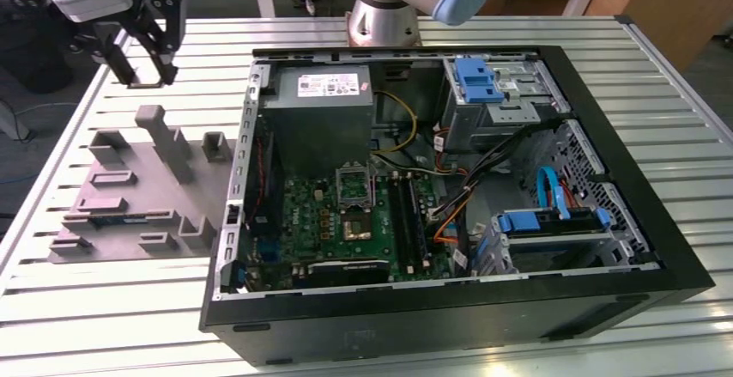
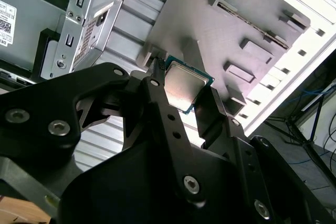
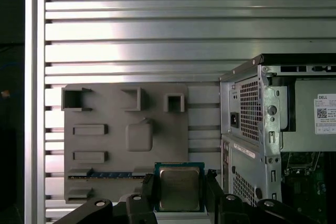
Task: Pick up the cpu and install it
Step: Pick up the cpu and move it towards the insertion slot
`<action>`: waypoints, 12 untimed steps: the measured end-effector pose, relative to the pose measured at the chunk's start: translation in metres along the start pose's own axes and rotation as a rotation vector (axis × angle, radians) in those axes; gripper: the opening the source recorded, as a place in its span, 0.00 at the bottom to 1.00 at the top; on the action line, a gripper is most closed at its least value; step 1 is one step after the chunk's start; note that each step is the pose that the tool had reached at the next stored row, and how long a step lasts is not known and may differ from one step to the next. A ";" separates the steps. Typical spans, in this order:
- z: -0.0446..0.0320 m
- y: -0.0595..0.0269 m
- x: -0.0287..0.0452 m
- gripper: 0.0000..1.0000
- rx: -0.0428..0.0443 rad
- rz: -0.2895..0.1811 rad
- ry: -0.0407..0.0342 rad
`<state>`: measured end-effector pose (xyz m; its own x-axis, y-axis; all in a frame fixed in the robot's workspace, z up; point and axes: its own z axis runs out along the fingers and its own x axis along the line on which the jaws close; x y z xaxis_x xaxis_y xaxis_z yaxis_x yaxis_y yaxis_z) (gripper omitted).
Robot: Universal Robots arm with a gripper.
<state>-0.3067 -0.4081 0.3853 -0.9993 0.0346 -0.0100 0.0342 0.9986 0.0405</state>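
Note:
The cpu is a small square chip with a silvery top and a thin green rim. My gripper is shut on it, a black finger pressing on each of two opposite edges. In the first wrist view the cpu hangs over the near edge of the grey holder plate. In the exterior view my gripper hovers high above the table at the far left, above the far end of the holder plate. The metal-framed socket lies on the green motherboard inside the open PC case, well to that view's right of the gripper.
The holder plate carries several raised blocks and posts and a memory stick in one slot. The case's wall rises close beside the plate. Inside are a grey power supply, blue drive brackets and loose cables.

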 end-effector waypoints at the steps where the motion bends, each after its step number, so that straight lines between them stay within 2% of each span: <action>1: 0.0000 0.0000 -0.0003 0.47 0.0000 0.000 0.0000; 12: 0.0001 0.0001 -0.0034 0.47 0.0000 0.000 0.0000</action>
<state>-0.3033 -0.4081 0.3852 -0.9994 0.0346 -0.0100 0.0342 0.9986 0.0405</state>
